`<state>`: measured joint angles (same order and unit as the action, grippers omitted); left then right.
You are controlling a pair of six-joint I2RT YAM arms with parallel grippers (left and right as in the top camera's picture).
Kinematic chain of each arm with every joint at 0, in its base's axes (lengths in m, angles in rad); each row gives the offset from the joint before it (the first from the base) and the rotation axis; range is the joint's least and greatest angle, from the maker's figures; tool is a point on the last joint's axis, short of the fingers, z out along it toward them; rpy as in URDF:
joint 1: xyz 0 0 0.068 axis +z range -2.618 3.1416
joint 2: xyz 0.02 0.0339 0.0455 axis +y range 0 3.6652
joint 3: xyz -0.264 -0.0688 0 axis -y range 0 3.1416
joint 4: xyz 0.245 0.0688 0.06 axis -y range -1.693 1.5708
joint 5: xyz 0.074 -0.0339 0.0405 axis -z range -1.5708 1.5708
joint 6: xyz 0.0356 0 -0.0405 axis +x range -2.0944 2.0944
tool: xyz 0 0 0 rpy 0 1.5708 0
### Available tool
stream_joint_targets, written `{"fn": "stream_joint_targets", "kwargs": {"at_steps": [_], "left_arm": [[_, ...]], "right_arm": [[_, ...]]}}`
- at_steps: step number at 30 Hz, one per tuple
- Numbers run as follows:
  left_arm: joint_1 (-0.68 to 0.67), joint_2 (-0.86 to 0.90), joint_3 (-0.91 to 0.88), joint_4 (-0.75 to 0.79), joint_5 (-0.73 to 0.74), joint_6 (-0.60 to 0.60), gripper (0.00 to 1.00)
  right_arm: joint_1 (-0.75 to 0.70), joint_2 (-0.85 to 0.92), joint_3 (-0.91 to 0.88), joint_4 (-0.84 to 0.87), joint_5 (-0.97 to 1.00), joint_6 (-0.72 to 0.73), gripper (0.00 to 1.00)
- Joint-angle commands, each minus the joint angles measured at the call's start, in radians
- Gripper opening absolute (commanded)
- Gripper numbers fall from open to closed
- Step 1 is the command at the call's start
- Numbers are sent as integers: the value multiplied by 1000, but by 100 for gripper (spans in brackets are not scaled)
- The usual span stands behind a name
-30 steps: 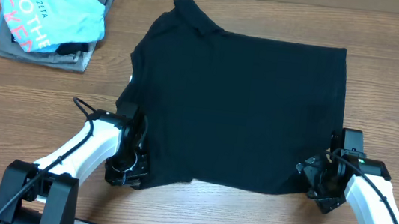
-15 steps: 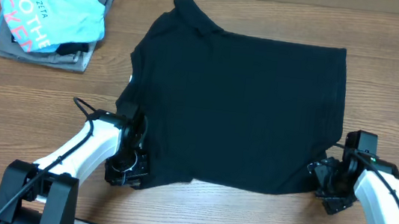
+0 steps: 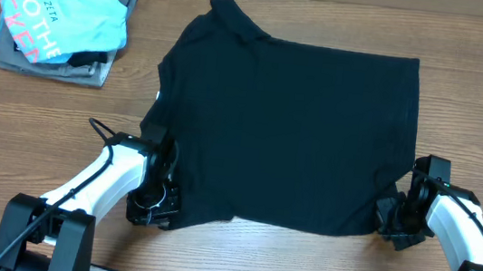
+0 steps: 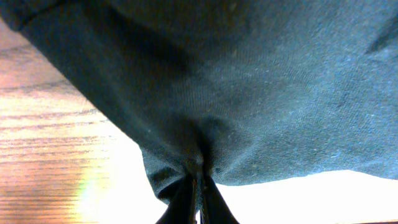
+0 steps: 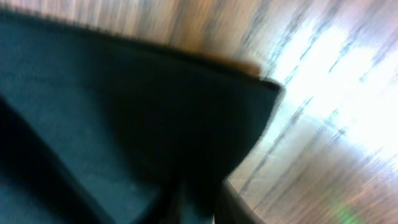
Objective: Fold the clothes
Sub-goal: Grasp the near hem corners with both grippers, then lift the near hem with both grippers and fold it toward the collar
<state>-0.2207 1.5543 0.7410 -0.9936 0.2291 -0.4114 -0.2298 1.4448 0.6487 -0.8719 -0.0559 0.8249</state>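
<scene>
altogether, one black shirt [image 3: 287, 132], two grippers and one pile of folded garments [image 3: 56, 41] are counted on one wooden table [image 3: 60, 124]. the pile is seen well apart from the black shirt, off its far left corner. it is topped by one light blue tee [image 3: 64, 10] with pink and white lettering, under which grey garments [image 3: 107, 73] are stacked. the black shirt is overlapped only at its two near corners, by the grippers.

the left gripper [image 3: 164, 198] is found at the near left corner of the black shirt. its fingers [image 4: 186, 202] are seen pressed together, with a pinch of fabric bunched between them. the right gripper [image 3: 389, 218] is placed at the near right corner. its wrist view is blurred, but its jaws are still closing and the corner of the fabric appears to be between them.

the black shirt is spread flat across the middle of the table, laid sideways, with a straight edge along its right end. it is plain and dark, of soft knit, and mostly smooth, with slight puckers where it is pinched. a flap of fabric juts out at its far left corner, and a small white mark [image 3: 156, 98] is visible on its left edge.
</scene>
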Motion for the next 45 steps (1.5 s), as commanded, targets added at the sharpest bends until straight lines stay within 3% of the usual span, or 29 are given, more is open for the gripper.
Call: {"fn": "stream_joint_targets", "kwargs": {"at_steps": [1,9,19,25,35,45], "left_arm": [[5,3,-3,-15,35,23,4],[4,-66,10,-101,53,30,4],[4,-363,43,-231,60,17,4],[5,-446,131,-259,55,11,4],[5,-445,225,-55,-77,5,4],[5,-333,225,209,-238,4,4]], "right_arm": [[-7,11,0,-12,10,32,4],[-7,-87,26,-106,21,44,4],[-7,-317,31,-227,32,44,4],[-7,-427,105,-267,32,40,4],[-7,-409,185,-144,32,40,4],[-7,-210,185,50,29,39,4]]}}
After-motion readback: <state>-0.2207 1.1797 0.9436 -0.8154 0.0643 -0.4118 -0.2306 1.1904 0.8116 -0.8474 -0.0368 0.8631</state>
